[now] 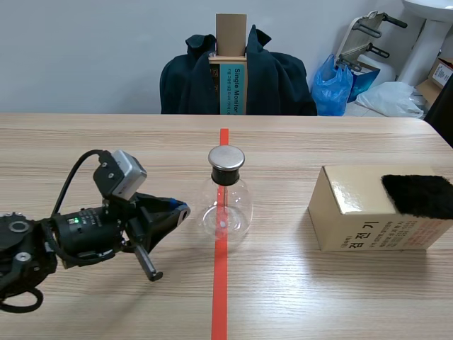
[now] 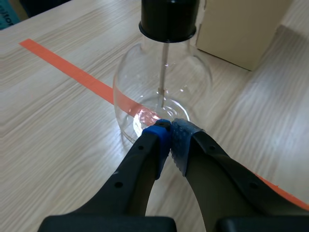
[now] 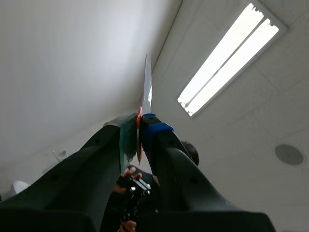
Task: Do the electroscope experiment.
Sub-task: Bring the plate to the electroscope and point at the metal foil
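When viewed from between the arms, shows a round glass flask [image 1: 226,205] standing upright on the orange-red tape line [image 1: 219,297] at the middle of the wooden table [image 1: 318,297]. Wears a dark cap [image 1: 226,161] with a shiny top and, inside the glass, has a thin rod [image 2: 165,67] hanging straight down from that cap.

Puts the left gripper [image 1: 178,211] low over the table just beside the flask, on the robot's left of it, at the end of an arm coming in from the left. Has both fingers pressed together, the blue pad [image 2: 158,140] against the other dotted pad, clamped on nothing. Brings the joined tips right up to the lower wall of the glass; cannot tell whether touching it or stopping just short.

Sets a tan cardboard box [image 1: 354,212] well apart from the flask on the right side of the table, with a black furry piece [image 1: 421,195] lying on its top toward the far right end. Shows that box again behind the flask in the left wrist view.

Leaves the right gripper [image 3: 140,121] out of the scene view; points it upward at a ceiling and a long lamp [image 3: 227,58]. Has its fingers clamped on a thin flat strip [image 3: 147,82] standing up between the pads, with a bit of orange-red at the pinch.

Beyond the table's far edge, shows a dark jacket [image 1: 283,78] and a blue bag [image 1: 331,83].
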Controlling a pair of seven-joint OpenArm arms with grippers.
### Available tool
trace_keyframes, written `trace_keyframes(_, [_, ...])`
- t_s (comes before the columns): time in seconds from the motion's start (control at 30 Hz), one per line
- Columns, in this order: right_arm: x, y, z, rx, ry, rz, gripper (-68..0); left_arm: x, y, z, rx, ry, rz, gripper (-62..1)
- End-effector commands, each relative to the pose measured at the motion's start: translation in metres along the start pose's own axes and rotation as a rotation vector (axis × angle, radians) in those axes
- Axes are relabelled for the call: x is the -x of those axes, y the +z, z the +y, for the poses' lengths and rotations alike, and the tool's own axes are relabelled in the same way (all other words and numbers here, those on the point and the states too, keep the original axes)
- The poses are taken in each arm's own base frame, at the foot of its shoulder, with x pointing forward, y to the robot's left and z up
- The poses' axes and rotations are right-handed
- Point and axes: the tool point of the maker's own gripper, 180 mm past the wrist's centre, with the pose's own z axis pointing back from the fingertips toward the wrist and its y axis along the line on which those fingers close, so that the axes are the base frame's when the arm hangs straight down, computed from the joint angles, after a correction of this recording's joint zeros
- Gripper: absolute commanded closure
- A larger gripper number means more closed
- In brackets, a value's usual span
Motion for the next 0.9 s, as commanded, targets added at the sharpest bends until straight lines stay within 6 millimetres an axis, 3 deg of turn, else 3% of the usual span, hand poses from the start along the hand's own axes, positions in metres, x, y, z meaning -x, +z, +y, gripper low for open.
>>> trace_keyframes(0.0, [-0.010,-0.004,-0.015,0.075,0.026,-0.058,-0.8,-0.012,-0.003,0.003,-0.008,-0.021,-0.039,-1.9])
trace_keyframes(0.2, [-0.049,0.001,0.010,-0.048,-0.072,-0.241,-0.8,-0.009,-0.006,0.003,-0.018,-0.039,-0.049,-1.9])
trace_keyframes(0.37, [-0.073,0.006,0.034,-0.103,-0.169,-0.275,-0.8,-0.009,-0.006,0.003,-0.019,-0.041,-0.050,-1.9])
trace_keyframes(0.47, [-0.085,0.012,0.058,-0.138,-0.190,-0.267,-0.8,-0.009,-0.006,0.004,-0.019,-0.041,-0.049,-1.9])
trace_keyframes(0.67, [-0.103,0.044,0.124,-0.313,-0.205,-0.265,-0.8,-0.008,-0.006,0.004,-0.022,-0.042,-0.043,-1.9])
trace_keyframes(0.87, [-0.103,0.083,0.173,-0.482,-0.185,-0.251,-0.8,-0.008,-0.006,0.004,-0.022,-0.042,-0.043,-1.9])
